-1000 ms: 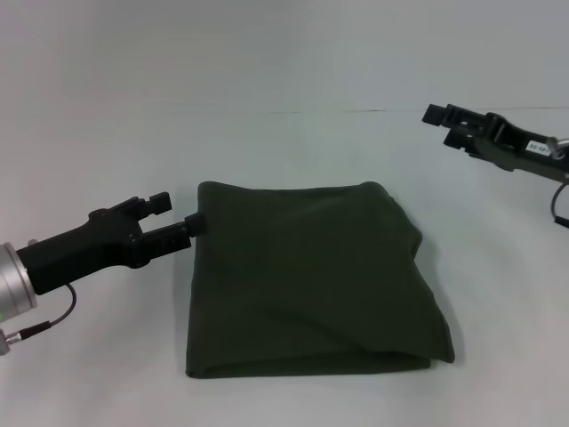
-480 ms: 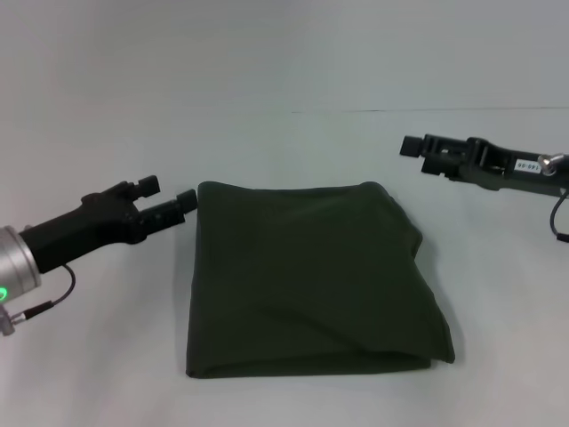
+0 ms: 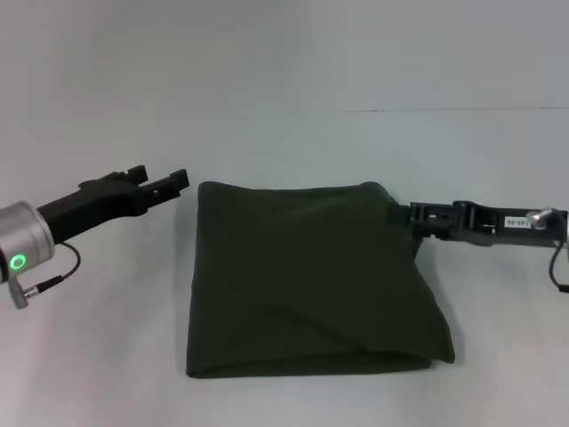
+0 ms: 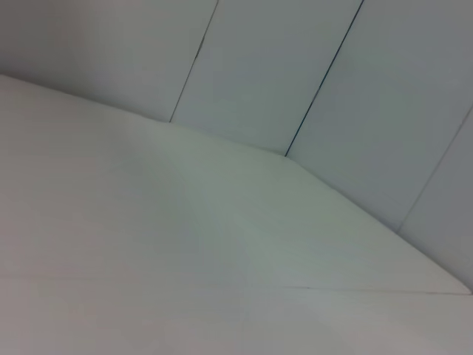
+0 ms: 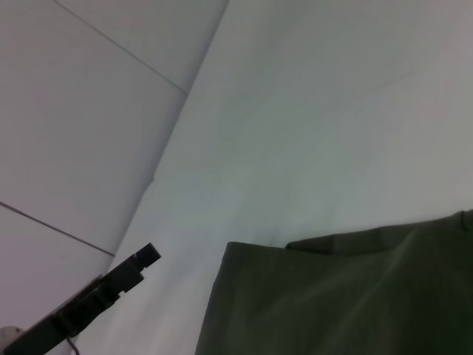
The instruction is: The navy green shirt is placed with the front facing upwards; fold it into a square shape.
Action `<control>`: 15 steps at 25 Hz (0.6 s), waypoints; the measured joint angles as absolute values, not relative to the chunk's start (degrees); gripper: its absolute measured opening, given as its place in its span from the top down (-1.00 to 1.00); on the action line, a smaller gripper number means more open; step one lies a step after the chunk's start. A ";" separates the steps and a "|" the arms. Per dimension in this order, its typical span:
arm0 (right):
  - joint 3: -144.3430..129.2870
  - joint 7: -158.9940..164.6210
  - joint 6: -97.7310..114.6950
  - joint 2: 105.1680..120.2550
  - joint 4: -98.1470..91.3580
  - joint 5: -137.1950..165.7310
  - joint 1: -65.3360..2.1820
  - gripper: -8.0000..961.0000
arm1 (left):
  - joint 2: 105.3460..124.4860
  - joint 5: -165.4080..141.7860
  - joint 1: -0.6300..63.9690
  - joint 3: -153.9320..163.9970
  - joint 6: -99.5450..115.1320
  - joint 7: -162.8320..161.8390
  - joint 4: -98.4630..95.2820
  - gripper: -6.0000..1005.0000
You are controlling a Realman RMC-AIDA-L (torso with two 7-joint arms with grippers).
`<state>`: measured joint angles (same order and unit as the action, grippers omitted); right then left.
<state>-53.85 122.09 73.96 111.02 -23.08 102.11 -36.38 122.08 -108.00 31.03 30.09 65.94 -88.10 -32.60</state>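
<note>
The navy green shirt (image 3: 311, 280) lies folded into a rough square in the middle of the white table, plain side up with no lettering showing. It also fills the lower right of the right wrist view (image 5: 347, 296). My left gripper (image 3: 164, 178) hovers just off the shirt's far left corner, open and holding nothing; the right wrist view shows it farther off (image 5: 137, 265). My right gripper (image 3: 416, 214) reaches in low from the right, its tip at the shirt's right edge near the far right corner. It is seen edge-on.
The white table (image 3: 284, 133) spreads all around the shirt, with a thin seam line (image 3: 444, 110) across its far side. The left wrist view shows only the tabletop (image 4: 148, 259) and wall panels (image 4: 295, 66).
My left gripper has moved along the shirt's left edge toward the far left corner. The right arm has come down from the far right to the shirt's right edge.
</note>
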 joint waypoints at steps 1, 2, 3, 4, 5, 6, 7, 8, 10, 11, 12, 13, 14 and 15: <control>-53.49 122.09 74.46 111.01 -23.27 102.10 -35.94 -0.69 | 122.06 -108.03 31.29 30.62 65.30 -88.36 -32.51 -0.76; -53.15 122.09 74.91 110.93 -23.47 102.05 -35.55 -0.69 | 122.06 -108.04 31.54 31.13 64.63 -88.55 -32.47 -0.77; -52.66 122.11 75.66 110.83 -23.81 102.05 -35.11 -0.68 | 122.06 -108.06 31.80 32.04 63.54 -88.74 -32.42 -0.77; -52.17 122.11 76.42 110.73 -24.11 102.08 -34.69 -0.68 | 122.09 -108.06 31.99 32.91 62.63 -88.86 -32.40 -0.77; -51.86 122.11 77.18 110.66 -24.34 102.11 -34.41 -0.68 | 122.22 -108.08 32.38 34.59 60.75 -89.17 -32.40 -0.77; -51.52 122.14 78.05 110.56 -24.69 102.20 -34.05 -0.68 | 122.32 -108.09 32.61 35.52 59.65 -89.35 -32.39 -0.77; -51.33 122.15 78.55 110.51 -24.86 102.27 -33.81 -0.68 | 122.45 -108.11 32.84 36.71 58.54 -89.52 -32.37 -0.77; -51.26 122.22 78.96 110.38 -25.01 102.30 -33.51 -0.68 | 122.68 -108.14 33.28 38.37 57.07 -89.63 -32.23 -0.77; -51.21 122.35 79.18 110.17 -25.09 102.31 -33.07 -0.68 | 122.95 -108.18 33.91 40.23 55.13 -89.71 -31.85 -0.77; -51.12 122.39 79.22 110.08 -25.10 102.31 -32.82 -0.68 | 123.07 -108.19 34.40 41.35 54.00 -89.75 -31.52 -0.77; -51.02 122.39 79.24 110.03 -25.11 102.31 -32.62 -0.68 | 123.14 -108.19 34.93 42.43 52.82 -89.79 -31.09 -0.77; -50.94 122.40 79.26 110.03 -25.11 102.31 -32.46 -0.67 | 123.27 -108.19 35.47 43.52 51.48 -89.80 -30.56 -0.77; -50.89 122.41 79.32 110.03 -25.11 102.32 -32.39 -0.67 | 123.39 -108.19 35.86 44.24 50.42 -89.80 -30.20 -0.77; -50.82 122.43 79.40 110.03 -25.12 102.31 -32.29 -0.67 | 123.52 -108.19 36.28 45.12 49.21 -89.81 -29.89 -0.77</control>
